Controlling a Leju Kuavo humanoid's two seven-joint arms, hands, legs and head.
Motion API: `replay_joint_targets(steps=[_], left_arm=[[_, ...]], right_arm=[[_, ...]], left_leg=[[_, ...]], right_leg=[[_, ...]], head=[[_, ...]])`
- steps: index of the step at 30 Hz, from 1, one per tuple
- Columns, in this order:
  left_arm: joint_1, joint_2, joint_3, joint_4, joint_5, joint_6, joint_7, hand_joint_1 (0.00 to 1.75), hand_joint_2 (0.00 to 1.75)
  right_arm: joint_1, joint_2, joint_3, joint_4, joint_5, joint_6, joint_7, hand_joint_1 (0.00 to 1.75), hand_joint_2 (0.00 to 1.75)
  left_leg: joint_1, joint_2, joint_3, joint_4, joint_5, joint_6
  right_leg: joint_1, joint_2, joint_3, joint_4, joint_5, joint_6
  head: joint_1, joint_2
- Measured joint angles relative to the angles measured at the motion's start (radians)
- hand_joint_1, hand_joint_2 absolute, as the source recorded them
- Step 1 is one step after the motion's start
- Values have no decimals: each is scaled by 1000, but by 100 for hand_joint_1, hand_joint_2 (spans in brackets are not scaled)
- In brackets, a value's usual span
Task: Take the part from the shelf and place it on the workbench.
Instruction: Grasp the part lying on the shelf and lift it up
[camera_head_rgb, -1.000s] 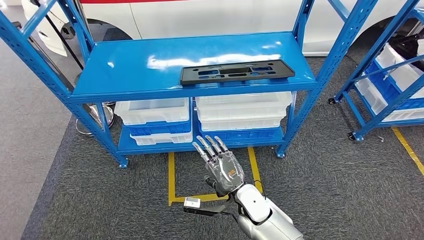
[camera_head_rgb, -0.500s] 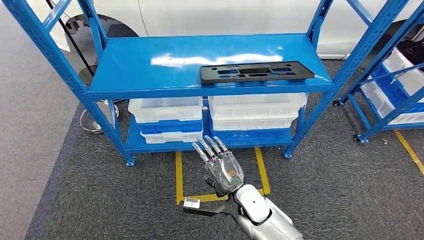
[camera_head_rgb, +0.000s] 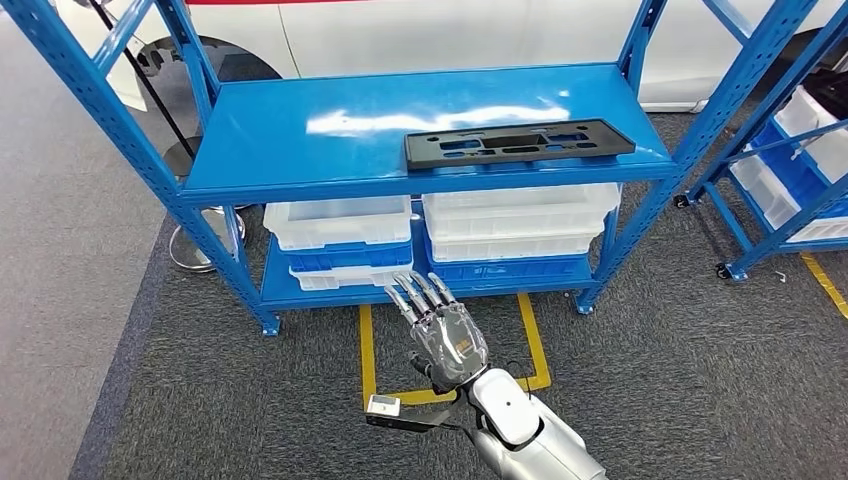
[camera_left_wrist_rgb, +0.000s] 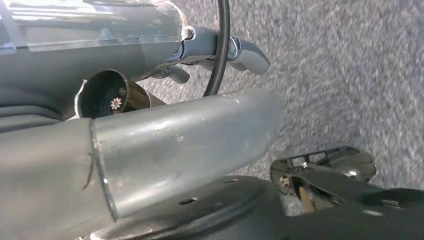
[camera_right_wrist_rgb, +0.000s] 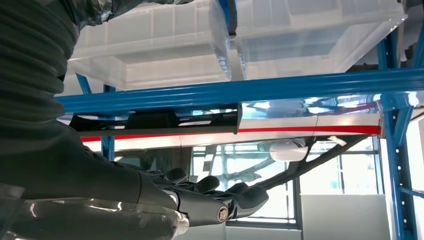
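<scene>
Risk ahead: my right robot hand (camera_head_rgb: 440, 325), fingers spread and empty, could shove the flat black slotted plastic part (camera_head_rgb: 518, 143) off the blue metal shelf's (camera_head_rgb: 300, 140) front-right edge.

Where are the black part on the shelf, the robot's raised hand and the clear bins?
black part (camera_head_rgb: 519, 144), head view, on its middle.
right hand (camera_head_rgb: 447, 335), head view, back of the hand.
clear bins (camera_head_rgb: 520, 220), head view, front wall of the right stack.
</scene>
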Motion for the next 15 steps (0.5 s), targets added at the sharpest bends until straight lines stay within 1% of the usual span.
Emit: replay_joint_targets(steps=[1, 2, 3, 4, 5, 6, 7, 8, 11, 13, 15], left_arm=[[0, 0, 0, 0, 0, -1, -4, 0, 0], [-1, 0, 0, 0, 0, -2, -7, 0, 0], [-1, 0, 0, 0, 0, -2, -10, 0, 0], [-1, 0, 1, 0, -1, -3, -11, 0, 0], [0, 0, 1, 0, -1, -3, -12, 0, 0], [1, 0, 2, 0, -1, -3, -12, 0, 0], [2, 0, 4, 0, -1, -3, -12, 0, 0], [3, 0, 5, 0, -2, -3, -12, 0, 0], [3, 0, 6, 0, -8, -3, -14, 0, 0], [3, 0, 9, 0, -10, -3, -14, 0, 0], [3, 0, 12, 0, -12, -3, -14, 0, 0]], right_arm=[[0, 0, -1, 0, -5, 0, 0, 0, 175], [1, 0, -2, 0, -13, 0, 0, 0, 175], [2, 0, -5, 0, -25, 0, -2, 0, 175], [5, -1, -8, -1, -36, 1, -4, 0, 175], [8, -1, -13, -1, -48, 1, -6, 0, 175], [12, -1, -17, -1, -58, 2, -8, 0, 175], [15, -1, -22, -2, -65, 3, -10, 0, 175], [18, -1, -27, -3, -72, 4, -12, 0, 175], [28, -2, -42, -3, -103, 7, -23, 0, 175], [38, -1, -54, -3, -145, 15, -40, 0, 175], [49, 0, -68, -3, -200, 25, -64, 0, 175]], left_leg=[[3, -1, 27, -58, 20, -3], [3, -3, 44, -93, 28, 0], [3, -5, 48, -107, 27, 7], [2, -7, 47, -109, 26, 16], [2, -7, 46, -108, 27, 21], [2, -7, 46, -109, 28, 24], [0, -7, 46, -109, 28, 26], [-2, -7, 46, -109, 28, 30], [-7, -7, 46, -108, 26, 43], [-11, -7, 46, -107, 25, 47], [-13, -6, 46, -106, 24, 50]], right_leg=[[-1, 1, -2, 7, -4, 10], [0, 2, -5, 11, -6, 20], [2, 3, -7, 15, -8, 24], [5, 4, -9, 16, -7, 21], [5, 4, -8, 13, -5, 12], [4, 5, -7, 11, -4, 3], [3, 5, -6, 8, -1, -4], [2, 5, -4, 4, 1, -6], [0, 5, 0, -3, 4, -5], [-2, 5, 1, -5, 5, -2], [-4, 5, 1, -6, 6, 4]], head=[[-1, 0], [-1, 0], [-1, 0], [0, 0], [0, 0], [0, 0], [0, 0], [0, 0], [0, 0], [0, 0], [0, 0]])
